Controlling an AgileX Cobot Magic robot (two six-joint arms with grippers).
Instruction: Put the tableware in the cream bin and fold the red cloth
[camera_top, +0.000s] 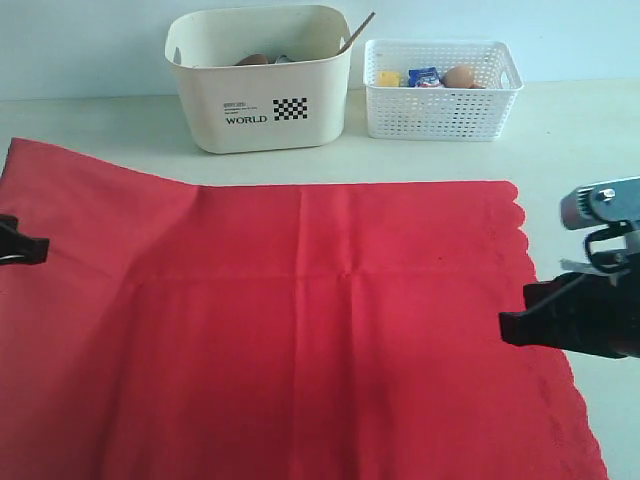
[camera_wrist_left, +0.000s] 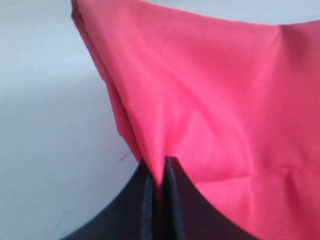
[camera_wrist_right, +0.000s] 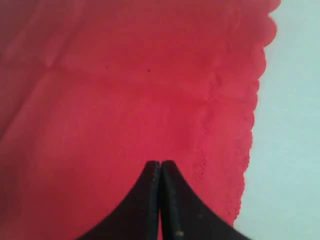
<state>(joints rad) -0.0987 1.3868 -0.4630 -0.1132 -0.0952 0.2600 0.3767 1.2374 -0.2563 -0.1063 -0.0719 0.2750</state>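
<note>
We judged the tableware part done, or nearly so: none of it lay on the red cloth (camera_top: 300, 330), and the step in hand was the fold. Our left gripper (camera_wrist_left: 159, 162) was clamped on the cloth's left border. A ridge of fabric rose from between its jaws, and the bare table (camera_wrist_left: 45, 125) lay just beside it. Our right gripper (camera_wrist_right: 160, 164) had its jaws pressed together over the cloth, with the scalloped edge (camera_wrist_right: 250, 125) near on its outer side. No fabric was caught between them. The cloth lay spread between the two grippers, mostly flat, with light creases. As we read it, the next move called for the left gripper alone to carry its edge over to the right so the layers met squarely.

Well beyond both grippers stood the cream bin (camera_top: 200, 110). It held a brown rounded piece (camera_top: 253, 60) and a wooden handle (camera_top: 357, 32) leaning out over its rim; the rest inside was hidden. Just beside the bin, on the right gripper's side, the white lattice basket (camera_top: 440, 115) held a yellow cheese (camera_top: 388, 77), a blue-and-white carton (camera_top: 424, 76) and an egg (camera_top: 460, 76).
</note>
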